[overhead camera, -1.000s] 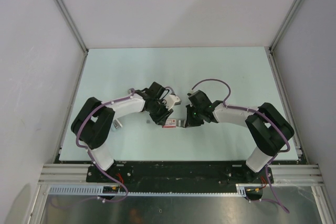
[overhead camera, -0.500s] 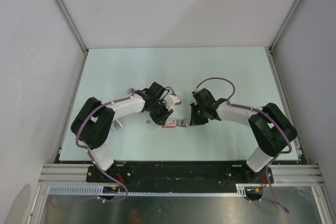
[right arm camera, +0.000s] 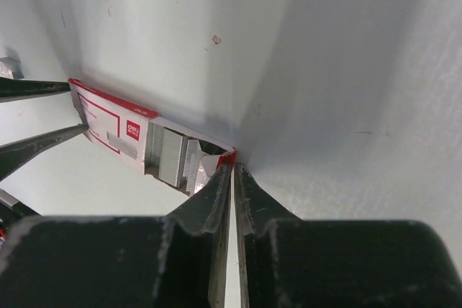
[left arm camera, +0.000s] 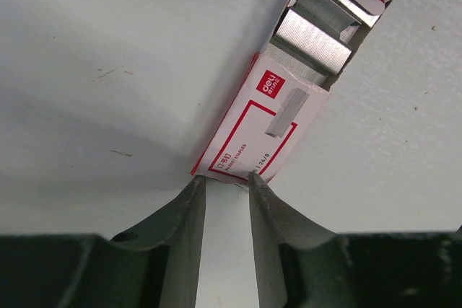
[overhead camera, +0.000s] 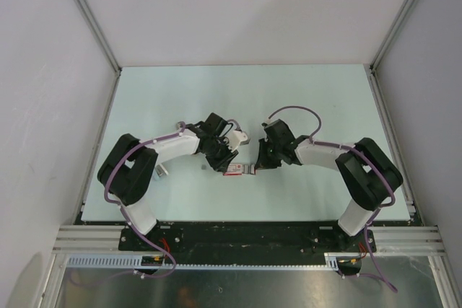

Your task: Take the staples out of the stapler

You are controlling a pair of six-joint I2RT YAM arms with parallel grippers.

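A white staple box with a red border [overhead camera: 234, 170] lies on the table between my grippers. Its far end is open, with silvery strips packed inside [left arm camera: 310, 41] [right arm camera: 170, 156]. My left gripper [left arm camera: 225, 177] [overhead camera: 226, 164] has its jaws a little apart, and the fingertips [left arm camera: 198, 182] rest on the box's closed end [left arm camera: 249, 135]; bare table shows between them. My right gripper [right arm camera: 232, 166] [overhead camera: 255, 166] is shut, with its fingertips against the red flap [right arm camera: 228, 155] at the box's open end. I cannot make out the stapler in any view. A tiny silvery-grey bit [overhead camera: 204, 167] lies left of the box.
A small grey object [overhead camera: 160, 171] sits against the left arm's elbow; I cannot tell what it is. Grey walls with metal posts [overhead camera: 108, 55] enclose the pale table on three sides. The black mounting rail [overhead camera: 245, 234] runs along the near edge.
The right gripper drew back to the right, then came back left to the box's open end. The left gripper and box have stayed in place.
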